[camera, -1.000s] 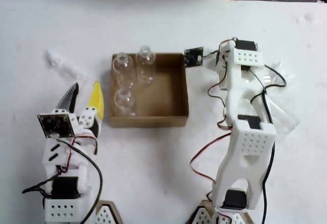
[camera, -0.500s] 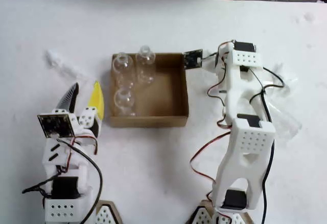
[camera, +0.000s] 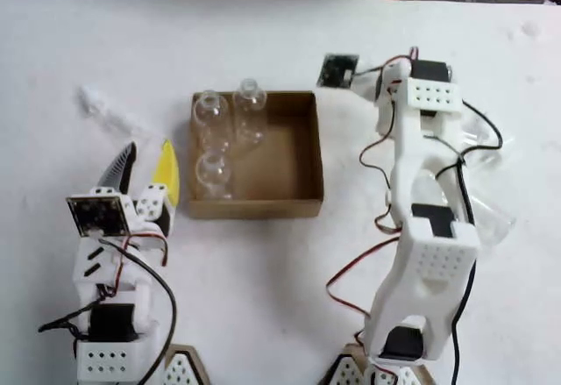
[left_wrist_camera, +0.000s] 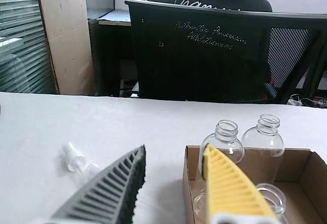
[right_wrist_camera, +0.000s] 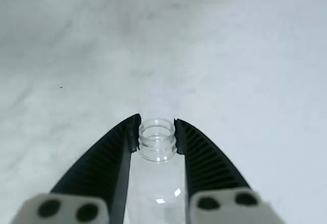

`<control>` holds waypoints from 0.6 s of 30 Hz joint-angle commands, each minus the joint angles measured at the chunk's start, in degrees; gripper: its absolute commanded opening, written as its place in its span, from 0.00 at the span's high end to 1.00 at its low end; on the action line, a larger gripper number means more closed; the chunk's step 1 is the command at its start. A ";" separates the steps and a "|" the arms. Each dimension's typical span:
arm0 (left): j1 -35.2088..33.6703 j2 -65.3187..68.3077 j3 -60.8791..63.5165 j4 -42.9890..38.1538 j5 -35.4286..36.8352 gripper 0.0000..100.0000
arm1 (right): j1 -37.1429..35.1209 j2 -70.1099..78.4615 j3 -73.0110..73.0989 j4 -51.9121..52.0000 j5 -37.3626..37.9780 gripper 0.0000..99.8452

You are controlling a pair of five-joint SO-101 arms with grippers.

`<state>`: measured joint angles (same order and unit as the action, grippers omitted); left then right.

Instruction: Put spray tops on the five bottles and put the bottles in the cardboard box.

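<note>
A cardboard box (camera: 294,153) sits mid-table with three clear, topless bottles along its left side: bottle (camera: 209,110), bottle (camera: 250,97), bottle (camera: 213,171). They also stand in the box (left_wrist_camera: 301,180) in the left wrist view, as bottle (left_wrist_camera: 226,141) and bottle (left_wrist_camera: 264,138). My left gripper (camera: 145,159) (left_wrist_camera: 173,152) rests open left of the box, holding nothing. My right gripper (right_wrist_camera: 157,132) is shut on the neck of a fourth clear bottle (right_wrist_camera: 157,141) over bare table. The right arm (camera: 421,139) stretches past the box's far right corner. A white spray top (camera: 95,100) (left_wrist_camera: 75,157) lies at far left.
A clear bottle and other clear plastic pieces lie under and to the right of the right arm. A black chair (left_wrist_camera: 204,55) stands beyond the table's far edge. The box's right half holds nothing.
The right arm has swung away from the box's far right corner toward the far side of the table, carrying its bottle. The left arm has kept still.
</note>
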<state>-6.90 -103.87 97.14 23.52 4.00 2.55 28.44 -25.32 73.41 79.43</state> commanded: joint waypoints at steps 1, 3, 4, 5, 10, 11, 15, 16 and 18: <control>1.45 -0.40 -0.18 -1.23 -0.88 0.82 | 0.04 -6.20 -1.67 0.57 -6.86 0.97; 1.36 -0.40 -0.18 -1.23 -0.88 0.82 | 0.04 -7.60 -2.02 1.54 -11.34 0.97; 1.27 -0.40 -0.18 -1.23 -0.88 0.82 | 0.04 -8.48 -2.02 2.59 -13.10 0.97; 1.19 -0.40 -0.18 -1.23 -0.88 0.82 | -0.31 -9.54 -2.02 3.56 -14.42 0.97; 1.19 -0.40 -0.18 -1.23 -0.88 0.82 | -2.33 -15.69 -2.02 8.04 -19.08 0.98; 1.10 -0.40 -0.18 -1.23 -0.88 0.82 | -2.77 -17.19 -2.02 8.48 -20.40 0.98; 1.10 -0.40 -0.18 -1.23 -0.88 0.82 | -4.18 -22.90 -1.67 9.01 -25.85 0.98; 1.10 -0.40 -0.18 -1.23 -0.88 0.82 | -4.53 -24.13 -1.67 9.01 -26.99 0.98; 1.10 -0.40 -0.18 -1.23 -0.88 0.82 | -4.70 -26.42 -1.58 9.01 -29.80 0.98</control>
<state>-6.37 -103.87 97.14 23.52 3.82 -1.23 7.69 -25.32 82.20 53.58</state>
